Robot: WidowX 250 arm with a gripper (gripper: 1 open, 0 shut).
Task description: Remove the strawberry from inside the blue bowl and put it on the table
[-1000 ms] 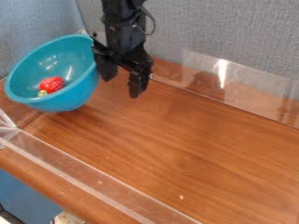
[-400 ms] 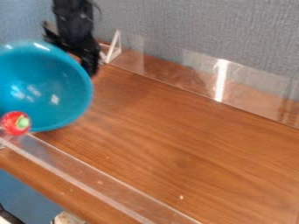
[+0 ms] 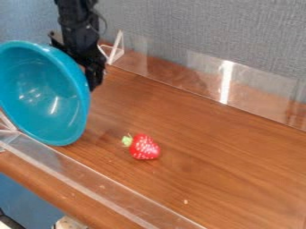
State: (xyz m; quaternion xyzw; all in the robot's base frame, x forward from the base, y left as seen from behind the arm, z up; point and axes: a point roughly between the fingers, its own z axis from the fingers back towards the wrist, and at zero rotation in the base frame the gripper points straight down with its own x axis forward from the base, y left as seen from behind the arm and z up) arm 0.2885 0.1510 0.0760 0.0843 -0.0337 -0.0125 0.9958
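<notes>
The strawberry (image 3: pixel 145 148), red with a green cap, lies on the brown wooden table (image 3: pixel 221 156), a short way right of the blue bowl. The blue bowl (image 3: pixel 42 89) is tipped up on its side at the left, its empty inside facing the camera. My gripper (image 3: pixel 91 72) hangs straight down at the bowl's far right rim, its dark fingers (image 3: pixel 96 63) open and close against the bowl's outer wall. The fingertips are partly hidden behind the rim, and nothing shows between them.
Clear acrylic walls (image 3: pixel 227 80) line the table's back edge, and another (image 3: pixel 84 179) runs along the front. A grey fabric backdrop stands behind. Bare wood stretches to the right of the strawberry.
My gripper moved left along the bowl. The bowl swung up from a slight tilt onto its side, and the strawberry left it and came to rest on the table.
</notes>
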